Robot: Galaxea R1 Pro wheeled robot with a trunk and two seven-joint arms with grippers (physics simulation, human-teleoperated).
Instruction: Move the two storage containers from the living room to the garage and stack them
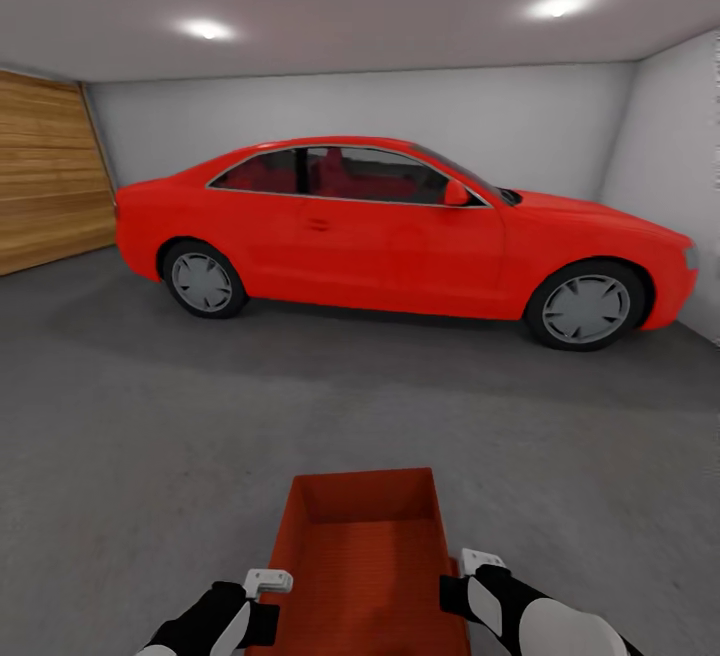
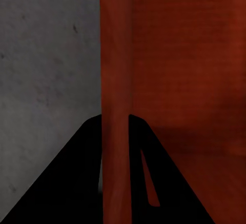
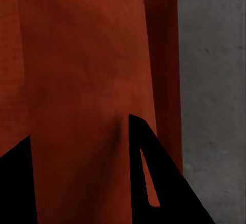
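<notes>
While I face the red car (image 1: 400, 226) in the garage, I hold one orange bin (image 1: 365, 556) low between both arms above the grey floor (image 1: 150, 436), left claw (image 2: 115, 126) pinching its left wall and right claw (image 3: 77, 131) pinching its right wall.

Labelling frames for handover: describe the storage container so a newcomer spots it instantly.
In the garage, find the red car; held above the dark grey floor before it is the storage container, between the left hand and right hand. It is an open orange-red rectangular bin.
</notes>
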